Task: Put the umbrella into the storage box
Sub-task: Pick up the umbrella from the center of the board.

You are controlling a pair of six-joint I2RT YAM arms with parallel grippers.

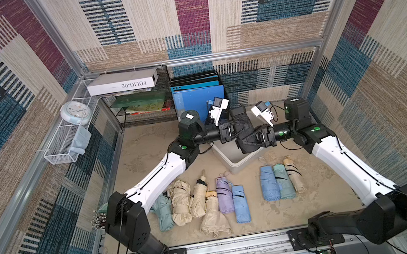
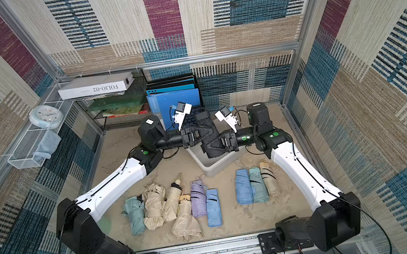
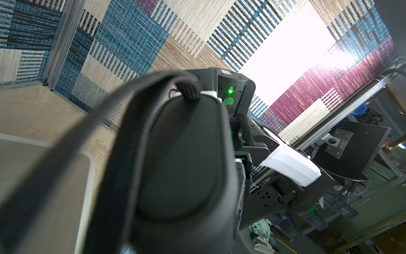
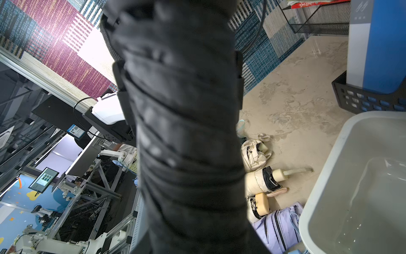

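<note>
Top views look down into a cell with patterned walls (image 1: pixel 182 15) and a sandy beige bench (image 1: pixel 147 151). Two white-and-black arms reach in from the camera's side and meet over the middle: the left arm (image 1: pixel 158 176) and the right arm (image 1: pixel 343 160). Directly beneath their meeting point sits the pale storage box (image 1: pixel 244 162). It is mostly hidden, and only its near corner and rolled rim show in both top views. The right wrist view shows its inside bare.

Between the two tools hangs the black umbrella (image 1: pixel 240 114), folded and strapped, held over the box's open top. Whether its lower end dips below the rim cannot be told. Its long axis runs away from the arm bases, crossing both tools.

The left tool (image 1: pixel 244 128) is clamped narrow on the farther part, by the rounded end that fills the left wrist view. The right tool (image 1: pixel 245 142) is closing on the nearer part, its fingers (image 4: pixel 240 74) on both sides of the rolled cloth. For now the left arm bears the load.

The coming move looks like a handover from the left tool to the right, while the box lies below the tools. Whether the umbrella lines up with the box's long side cannot be told.

Room is tight beyond the left tool, where blue folders (image 1: pixel 198 99) stand in a black file holder (image 4: pixel 362 103). Toward the arm bases from the tools, loose folded umbrellas (image 1: pixel 201 202) lie in rows on the bench.
</note>
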